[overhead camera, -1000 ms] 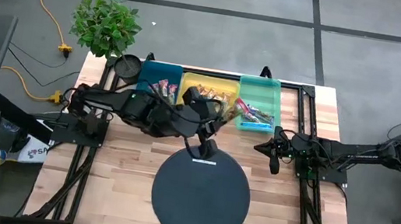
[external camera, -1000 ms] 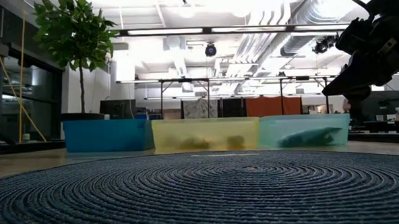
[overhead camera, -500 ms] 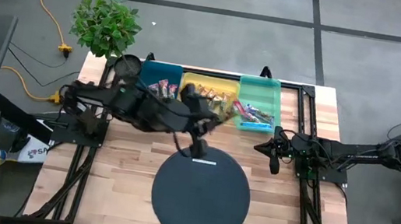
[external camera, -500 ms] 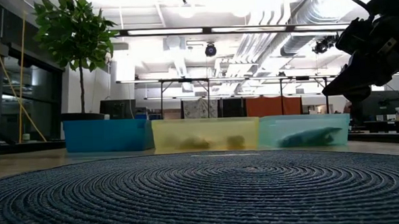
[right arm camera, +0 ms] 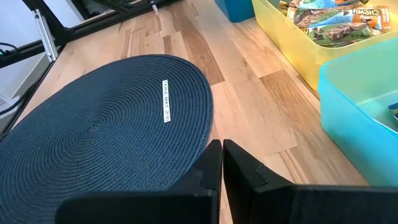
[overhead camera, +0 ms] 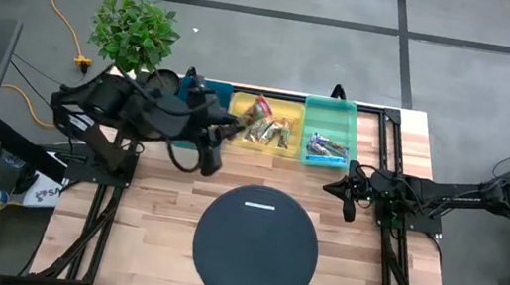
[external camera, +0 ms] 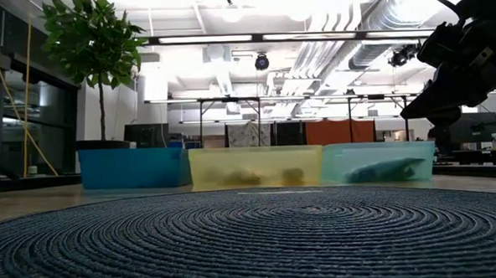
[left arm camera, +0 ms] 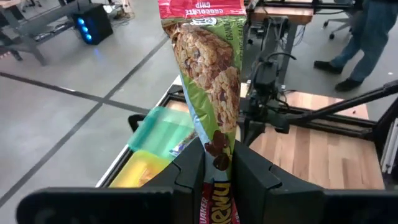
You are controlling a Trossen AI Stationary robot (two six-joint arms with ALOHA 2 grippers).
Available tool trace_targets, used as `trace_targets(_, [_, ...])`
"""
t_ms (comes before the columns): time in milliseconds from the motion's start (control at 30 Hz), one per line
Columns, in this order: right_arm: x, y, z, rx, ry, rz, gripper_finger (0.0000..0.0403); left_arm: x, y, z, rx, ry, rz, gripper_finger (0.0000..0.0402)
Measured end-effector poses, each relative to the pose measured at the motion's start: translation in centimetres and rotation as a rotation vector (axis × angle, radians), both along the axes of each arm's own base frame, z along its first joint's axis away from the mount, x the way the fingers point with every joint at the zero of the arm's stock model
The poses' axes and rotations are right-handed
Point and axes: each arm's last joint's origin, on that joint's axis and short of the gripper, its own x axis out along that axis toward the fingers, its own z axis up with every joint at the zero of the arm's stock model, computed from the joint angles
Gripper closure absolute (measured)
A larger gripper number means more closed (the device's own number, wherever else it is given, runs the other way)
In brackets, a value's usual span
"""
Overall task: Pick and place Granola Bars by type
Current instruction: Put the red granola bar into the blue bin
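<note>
My left gripper [overhead camera: 234,128] is shut on a granola bar [overhead camera: 256,113] in a green-tan wrapper with red ends. It holds the bar in the air over the left end of the yellow tray [overhead camera: 279,150]. That tray holds several green-tan bars [overhead camera: 271,133]. The teal tray [overhead camera: 344,107] holds blue-purple bars [overhead camera: 326,151]. The left arm covers most of the blue tray [overhead camera: 213,88]. My right gripper [overhead camera: 348,192] rests shut at the table's right, beside the round dark mat [overhead camera: 256,239], its fingers [right arm camera: 219,163] together over the wood. My left gripper pinches the bar between its two fingers [left arm camera: 189,174], on the wrapper's flat faces [left arm camera: 216,146] near one red end. Most of the bar sticks out past the fingertips, toward the table's far right. The bar is lifted clear of the trays and table.
A potted plant [overhead camera: 134,31] and a dark round pot [overhead camera: 162,82] stand at the table's far left corner. The three trays line the far edge [external camera: 255,165]. In the low view the right arm [external camera: 458,54] shows at the upper right. A person's legs [left arm camera: 367,37] show beyond the table.
My left gripper has risen from the mat's far edge and drawn back toward the table's far left, keeping shut on the bar. The bar now hangs clear over the left end of the yellow tray.
</note>
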Motion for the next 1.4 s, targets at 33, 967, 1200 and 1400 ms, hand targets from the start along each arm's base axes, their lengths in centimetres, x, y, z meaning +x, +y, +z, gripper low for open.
trace_targets(33, [0.0, 0.0, 0.0, 0.0, 0.0, 0.0, 0.0402, -0.5, 0.0, 0.2, 0.002, 0.001, -0.001, 0.0339])
trace_targets(967, [0.0, 0.0, 0.0, 0.0, 0.0, 0.0, 0.0402, -5.9, 13.5, -0.5, -0.119, -0.033, 0.791, 0.0339])
trace_targets(1200, [0.0, 0.0, 0.0, 0.0, 0.0, 0.0, 0.0402, -1.7, 18.4, -7.2, -0.307, 0.171, 0.827, 0.0339])
trace_targets(1400, [0.0, 0.0, 0.0, 0.0, 0.0, 0.0, 0.0402, 1.0, 20.3, -14.3, -0.415, 0.267, 0.855, 0.0339])
